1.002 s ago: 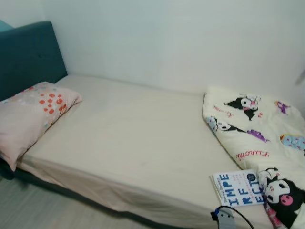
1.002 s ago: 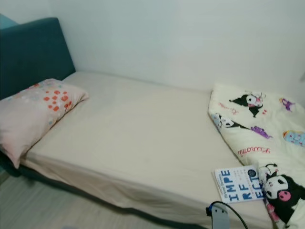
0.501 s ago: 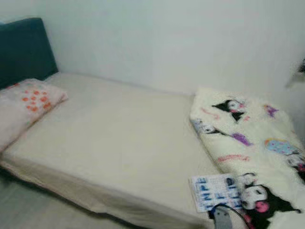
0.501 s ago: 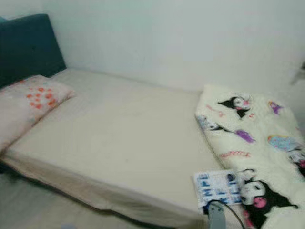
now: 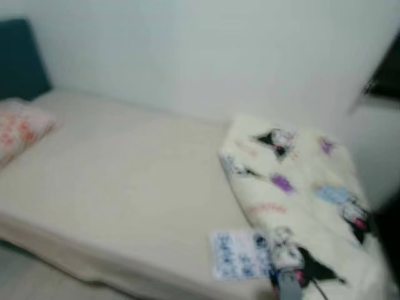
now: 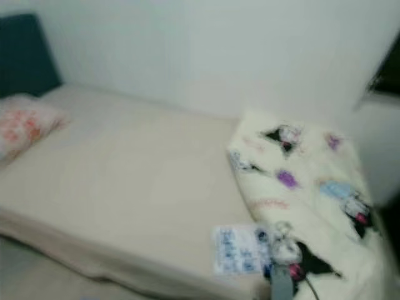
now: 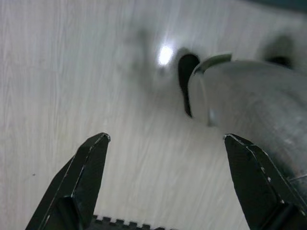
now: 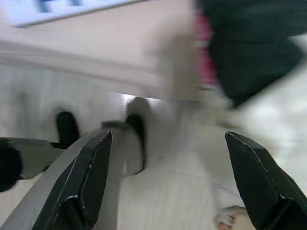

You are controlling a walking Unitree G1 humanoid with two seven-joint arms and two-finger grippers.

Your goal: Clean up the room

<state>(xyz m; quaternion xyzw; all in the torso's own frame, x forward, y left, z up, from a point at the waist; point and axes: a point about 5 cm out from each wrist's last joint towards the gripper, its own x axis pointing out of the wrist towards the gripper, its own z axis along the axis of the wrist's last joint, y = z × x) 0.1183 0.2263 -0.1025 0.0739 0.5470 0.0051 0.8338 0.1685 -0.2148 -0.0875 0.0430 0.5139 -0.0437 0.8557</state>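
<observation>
Tidying looks barely begun: the book (image 5: 240,255) lies at the bed's (image 5: 125,187) near right edge beside the blanket (image 5: 300,187). Both the left gripper (image 7: 163,182) and right gripper (image 8: 163,177) hang low, fingers apart, empty.

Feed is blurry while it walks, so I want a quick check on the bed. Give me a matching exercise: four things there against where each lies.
Things:
1. pillow
2. blanket
3. book
4. large cartoon print

Places:
A. front edge of the bed, just left of the blanket
B. left end, by the dark headboard
C. spread over the right end of the bed
D. on the blanket's front corner, beside the book

Pairs: 1-B, 2-C, 3-A, 4-D
</observation>
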